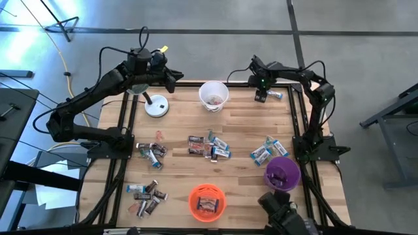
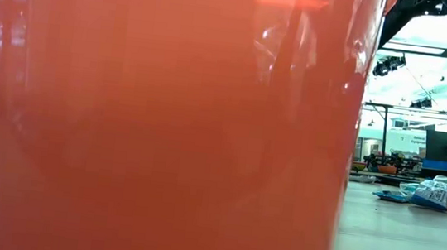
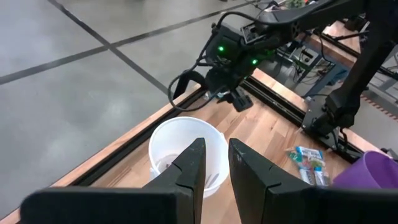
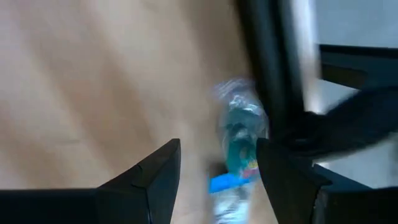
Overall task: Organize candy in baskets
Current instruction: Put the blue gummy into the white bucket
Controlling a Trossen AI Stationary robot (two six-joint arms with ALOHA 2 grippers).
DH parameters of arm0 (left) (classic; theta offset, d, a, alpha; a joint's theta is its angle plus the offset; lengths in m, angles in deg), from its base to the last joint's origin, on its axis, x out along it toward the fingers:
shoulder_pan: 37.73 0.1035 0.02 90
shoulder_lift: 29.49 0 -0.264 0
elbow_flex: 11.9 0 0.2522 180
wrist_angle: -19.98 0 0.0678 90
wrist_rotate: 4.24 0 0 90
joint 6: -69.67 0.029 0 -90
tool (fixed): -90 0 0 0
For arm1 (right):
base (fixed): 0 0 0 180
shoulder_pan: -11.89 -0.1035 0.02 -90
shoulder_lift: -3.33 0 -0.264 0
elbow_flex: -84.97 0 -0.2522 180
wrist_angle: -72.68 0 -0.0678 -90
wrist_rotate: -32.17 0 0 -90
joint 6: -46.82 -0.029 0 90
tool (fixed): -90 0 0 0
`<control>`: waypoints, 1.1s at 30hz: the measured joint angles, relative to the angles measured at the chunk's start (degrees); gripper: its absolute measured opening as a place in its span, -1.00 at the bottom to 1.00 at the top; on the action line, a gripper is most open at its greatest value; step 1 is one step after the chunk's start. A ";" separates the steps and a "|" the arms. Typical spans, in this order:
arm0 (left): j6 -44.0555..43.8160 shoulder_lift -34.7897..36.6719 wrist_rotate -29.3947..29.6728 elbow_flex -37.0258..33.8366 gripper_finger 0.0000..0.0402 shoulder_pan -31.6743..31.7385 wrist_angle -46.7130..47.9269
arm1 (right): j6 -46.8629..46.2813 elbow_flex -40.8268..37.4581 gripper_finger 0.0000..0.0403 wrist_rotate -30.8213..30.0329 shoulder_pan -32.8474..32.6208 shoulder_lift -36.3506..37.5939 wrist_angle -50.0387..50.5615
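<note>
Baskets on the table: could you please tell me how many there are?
3. The white basket stands at the far edge, the orange basket at the near edge, and the purple basket near the right arm's base.

floor (image 1: 196, 16): grey concrete w/ seams | wood table (image 1: 241, 124) | ceiling lights (image 2: 435, 51)

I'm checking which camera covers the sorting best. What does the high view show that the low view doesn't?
Only the high view shows the white basket, the desk lamp, the left gripper raised beside that basket and the open right gripper by a blue candy.

Only the low view shows the room behind.

Both show the orange basket and the purple basket.
</note>
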 joint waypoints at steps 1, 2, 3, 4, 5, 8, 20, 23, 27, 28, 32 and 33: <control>-0.12 0.00 0.01 0.00 -0.72 0.00 -0.02 | 0.81 -0.55 0.01 -0.33 0.00 0.00 -0.60; -0.36 0.00 0.03 0.00 -0.72 0.00 -0.02 | 1.57 -0.90 0.01 -0.53 0.00 0.00 -0.99; -0.84 0.00 0.04 0.00 -0.72 0.00 -0.02 | 2.11 -1.20 0.01 -0.62 0.00 0.00 -1.31; -1.34 0.00 0.10 0.00 -0.72 0.00 -0.02 | 2.44 -1.45 0.01 -0.67 0.00 0.00 -1.45; -1.52 0.00 0.15 0.00 -0.72 0.00 -0.02 | 2.50 -1.60 0.01 -0.65 0.00 0.00 -1.64; -1.61 0.00 0.80 0.00 -0.72 0.00 -0.07 | 2.48 -1.71 0.01 -0.04 0.02 0.00 -2.56; -1.65 -0.02 3.04 0.00 -0.72 -0.01 -0.20 | 1.99 -1.47 -0.17 6.74 1.86 -1.31 -2.77; -1.64 -0.02 3.04 0.00 -0.72 -0.01 -0.20 | 1.46 -1.44 -0.40 9.12 1.91 -1.40 -1.37; -1.65 -0.02 3.06 0.00 -0.72 -0.02 -0.20 | 0.47 -1.42 -0.77 10.18 1.78 -1.41 1.57; -1.65 -0.02 3.04 0.00 -0.72 -0.02 -0.20 | 0.48 -1.43 -0.87 10.56 1.73 -1.42 2.82; -1.63 -0.02 3.05 0.00 -0.72 -0.01 -0.20 | -1.24 -1.49 -0.94 13.13 1.74 -1.45 6.24; -1.65 -0.02 3.04 0.00 -0.72 0.00 -0.20 | -2.45 -1.51 -0.93 13.69 1.77 -1.46 6.65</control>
